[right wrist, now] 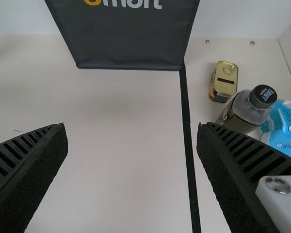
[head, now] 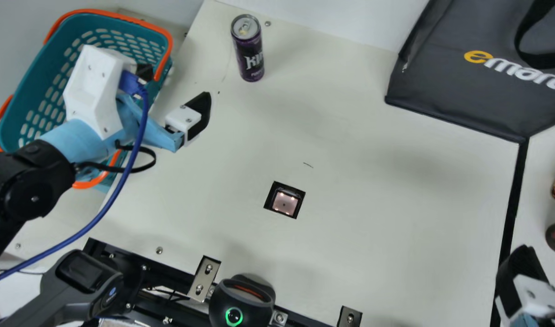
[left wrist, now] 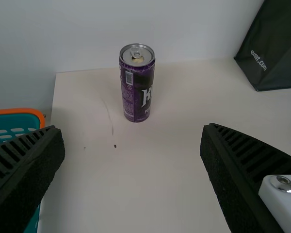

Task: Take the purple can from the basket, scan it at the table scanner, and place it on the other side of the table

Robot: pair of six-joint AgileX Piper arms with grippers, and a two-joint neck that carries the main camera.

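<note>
The purple can stands upright on the table near its far edge, outside the basket and to its right. My left gripper is open between basket and can, its fingers empty. In the left wrist view the can stands beyond the open left gripper, not touched by it. The table scanner is a lit square window set into the tabletop. At the lower right, part of my right gripper shows; the right wrist view has this gripper open and empty.
A dark bag stands at the back right. Past a black line are a small tin, a dark-capped bottle and a blue-white pack. Black devices, including a round one, sit along the front edge.
</note>
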